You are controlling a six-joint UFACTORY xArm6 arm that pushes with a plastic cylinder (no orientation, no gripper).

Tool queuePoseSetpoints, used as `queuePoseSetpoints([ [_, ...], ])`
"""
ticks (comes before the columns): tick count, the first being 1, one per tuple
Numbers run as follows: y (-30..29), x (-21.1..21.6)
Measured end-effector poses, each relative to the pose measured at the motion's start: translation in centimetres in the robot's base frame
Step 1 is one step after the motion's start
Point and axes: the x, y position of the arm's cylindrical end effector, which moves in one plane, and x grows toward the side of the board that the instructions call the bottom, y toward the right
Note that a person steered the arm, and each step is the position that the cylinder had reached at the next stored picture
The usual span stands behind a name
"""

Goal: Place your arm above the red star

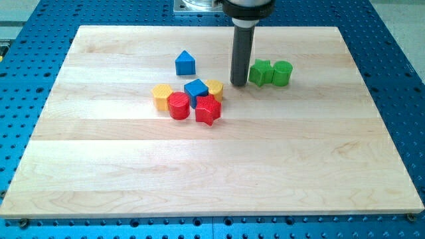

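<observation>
The red star (pixel 208 110) lies near the board's middle, at the lower right of a tight cluster. My tip (pixel 238 83) rests on the board up and to the right of it, a short gap away. The tip stands between the yellow block (pixel 215 89) on its left and the green star (pixel 261 73) on its right. A red cylinder (pixel 178 105) stands just left of the red star. A blue cube (pixel 196 90) sits just above the red star.
A yellow block (pixel 162 95) ends the cluster on the left. A blue triangular block (pixel 185 64) stands alone above the cluster. A green cylinder (pixel 282 73) sits beside the green star. The wooden board (pixel 212 179) lies on a blue perforated table.
</observation>
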Motion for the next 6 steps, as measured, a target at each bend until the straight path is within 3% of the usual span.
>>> queuePoseSetpoints([
  [1, -0.3, -1.1],
  [2, 2.2, 0.9],
  [3, 1.0, 4.7],
  [6, -7.0, 6.1],
])
